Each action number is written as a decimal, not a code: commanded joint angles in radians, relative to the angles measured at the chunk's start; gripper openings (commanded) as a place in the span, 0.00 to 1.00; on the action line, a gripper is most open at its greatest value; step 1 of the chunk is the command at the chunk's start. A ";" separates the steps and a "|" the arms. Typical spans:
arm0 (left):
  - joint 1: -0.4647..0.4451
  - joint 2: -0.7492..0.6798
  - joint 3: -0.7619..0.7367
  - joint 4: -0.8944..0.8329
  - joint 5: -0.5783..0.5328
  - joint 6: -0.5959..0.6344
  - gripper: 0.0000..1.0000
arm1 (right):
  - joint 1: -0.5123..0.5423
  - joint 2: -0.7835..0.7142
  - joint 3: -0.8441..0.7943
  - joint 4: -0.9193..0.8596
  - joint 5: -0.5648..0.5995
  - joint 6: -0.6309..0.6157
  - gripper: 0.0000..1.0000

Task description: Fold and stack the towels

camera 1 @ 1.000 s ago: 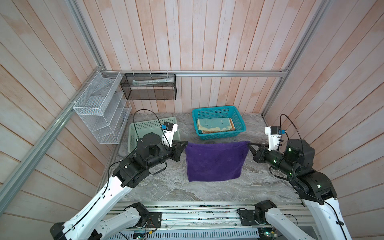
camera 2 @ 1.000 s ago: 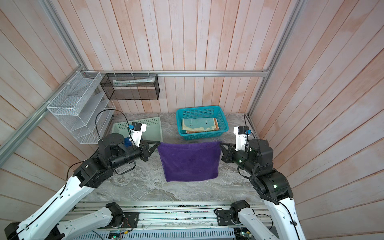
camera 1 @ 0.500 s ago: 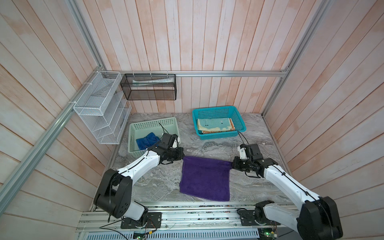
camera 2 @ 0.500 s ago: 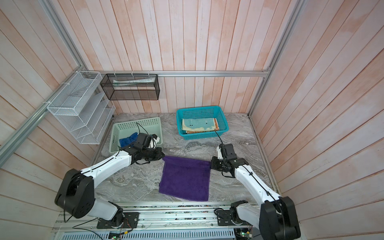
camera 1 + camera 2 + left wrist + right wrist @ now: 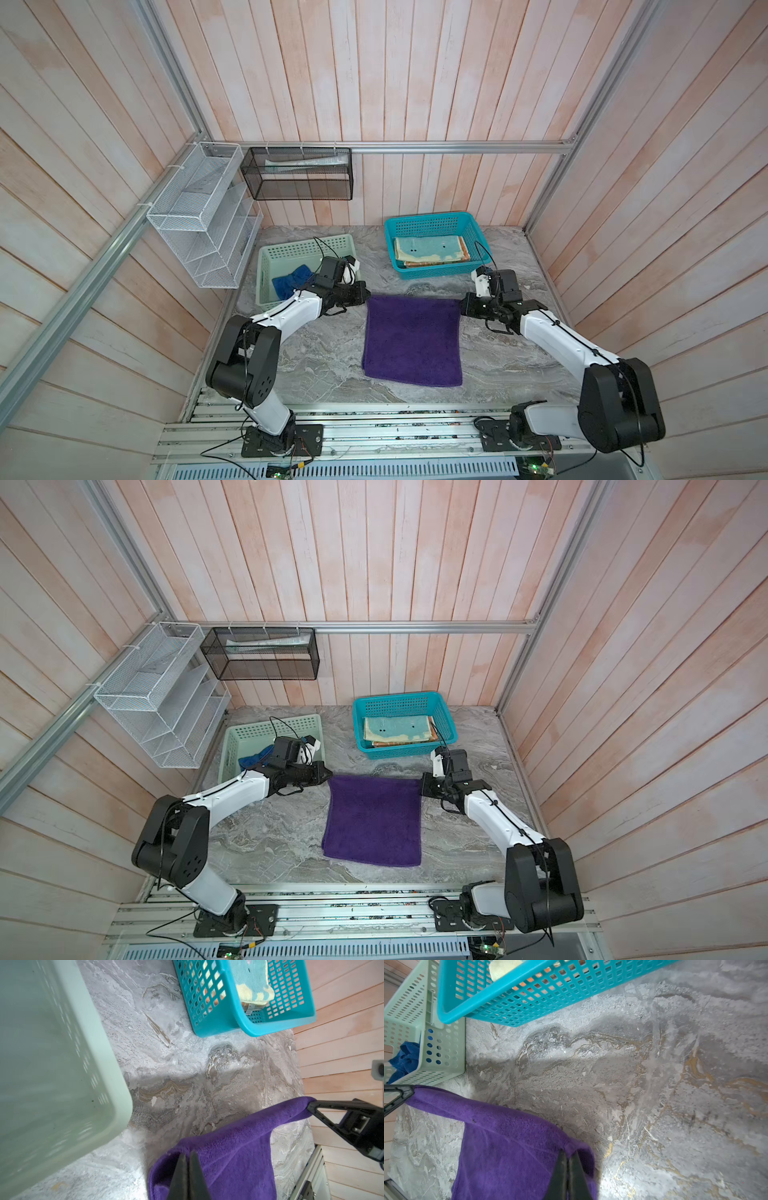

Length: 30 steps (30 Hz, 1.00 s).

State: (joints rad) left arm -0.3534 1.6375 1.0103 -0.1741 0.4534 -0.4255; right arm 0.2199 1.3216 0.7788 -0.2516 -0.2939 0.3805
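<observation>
Tabletop (image 5: 316,361) lies open beside the purple towel (image 5: 413,340) (mint basket (image 5: 264,274), teal basket (image 5: 434,272) behind).

- Spread towel (image 5: 413,338): centre of worktop (image 5: 316,361); front part flat on it, rear edge raised between both grippers.
- Left gripper (image 5: 367,295): at rear left corner of spread towel.
- Right gripper (image 5: 461,306): at rear right corner.
- Left basket (image 5: 299,242): on worktop, behind and left of spread towel; crumpled towel (image 5: 291,280) inside.
- Right basket (image 5: 436,272): on worktop, behind spread towel, right of left basket; folded towels (image 5: 432,249) stacked inside.
- Wire rack (image 5: 199,220): on left wall, above worktop.
- Mesh box (image 5: 297,174): on rear wall, above left basket.
</observation>
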 commanded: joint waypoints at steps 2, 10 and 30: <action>0.004 -0.084 -0.092 0.055 0.042 -0.009 0.00 | -0.007 -0.055 -0.083 -0.005 -0.047 -0.012 0.00; -0.063 -0.247 -0.303 0.089 0.041 -0.081 0.00 | -0.006 -0.170 -0.204 -0.087 -0.057 0.099 0.00; -0.145 -0.462 -0.493 0.051 -0.007 -0.168 0.00 | 0.130 -0.518 -0.384 -0.199 -0.029 0.390 0.00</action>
State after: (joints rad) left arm -0.4984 1.1908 0.5259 -0.0986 0.4526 -0.5884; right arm 0.3191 0.8238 0.4133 -0.4046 -0.3527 0.6987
